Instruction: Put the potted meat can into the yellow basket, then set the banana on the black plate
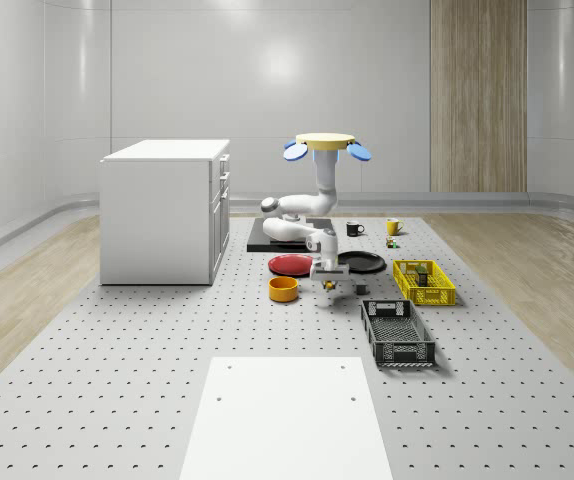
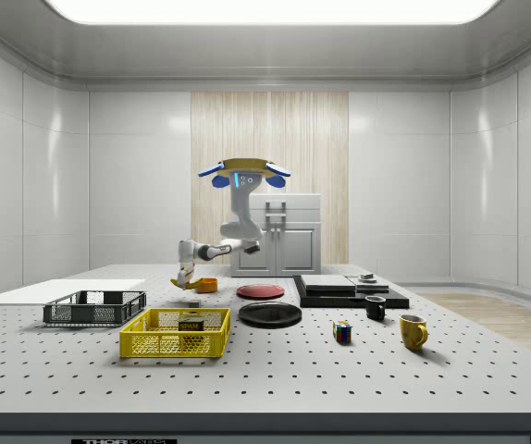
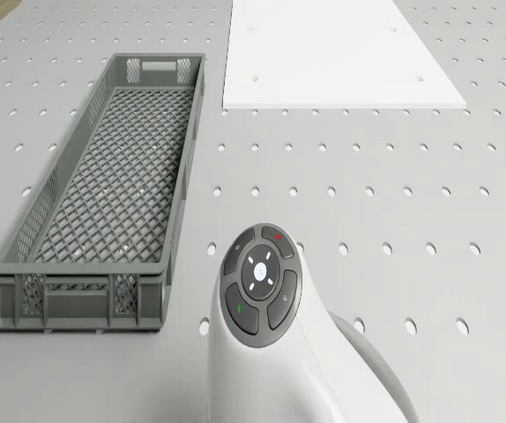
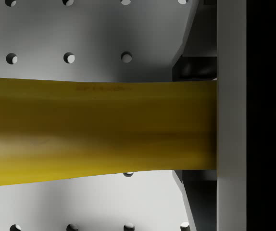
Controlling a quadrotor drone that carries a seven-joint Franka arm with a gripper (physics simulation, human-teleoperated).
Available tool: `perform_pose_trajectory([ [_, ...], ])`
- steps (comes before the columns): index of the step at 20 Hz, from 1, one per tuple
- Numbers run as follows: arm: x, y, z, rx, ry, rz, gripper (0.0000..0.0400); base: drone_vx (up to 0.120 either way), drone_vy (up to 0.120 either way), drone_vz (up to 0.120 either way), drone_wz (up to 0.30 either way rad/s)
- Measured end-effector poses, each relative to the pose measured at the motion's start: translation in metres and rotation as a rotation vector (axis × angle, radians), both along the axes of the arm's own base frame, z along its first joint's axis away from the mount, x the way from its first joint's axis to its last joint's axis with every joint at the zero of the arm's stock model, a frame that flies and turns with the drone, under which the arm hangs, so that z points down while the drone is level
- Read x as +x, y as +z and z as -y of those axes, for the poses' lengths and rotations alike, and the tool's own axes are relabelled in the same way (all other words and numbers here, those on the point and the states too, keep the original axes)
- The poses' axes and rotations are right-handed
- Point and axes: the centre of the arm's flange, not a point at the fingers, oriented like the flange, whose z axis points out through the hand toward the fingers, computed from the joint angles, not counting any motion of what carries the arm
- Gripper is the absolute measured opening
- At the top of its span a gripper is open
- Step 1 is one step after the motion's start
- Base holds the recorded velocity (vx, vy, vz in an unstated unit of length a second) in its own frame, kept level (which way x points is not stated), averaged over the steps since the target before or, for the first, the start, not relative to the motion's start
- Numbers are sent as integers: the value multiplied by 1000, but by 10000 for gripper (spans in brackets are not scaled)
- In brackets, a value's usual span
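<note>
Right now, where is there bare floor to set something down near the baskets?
Bare perforated floor lies between the grey mesh basket and the white panel. It is crowded around the black plate, red plate, orange bowl and yellow basket.

I can read "SPAM" on the potted meat can label; the faint print on the banana (image 4: 99, 130) stays illegible.

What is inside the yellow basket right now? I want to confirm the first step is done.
The yellow basket holds the potted meat can, seen through its mesh wall. The basket floor under the can is hidden. The gripper holds the banana.
</note>
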Motion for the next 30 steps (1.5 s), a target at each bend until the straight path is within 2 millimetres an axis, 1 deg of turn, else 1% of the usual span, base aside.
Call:
perform_pose_trajectory([
  [2,0,-3,0,0,2,0,193,0,20,120,0],
  [4,0,-5,0,0,3,0,193,-120,120,100,0],
  [12,0,-9,0,0,8,0,193,-120,120,0,0],
  [30,0,-9,0,0,8,0,193,-120,120,0,0],
])
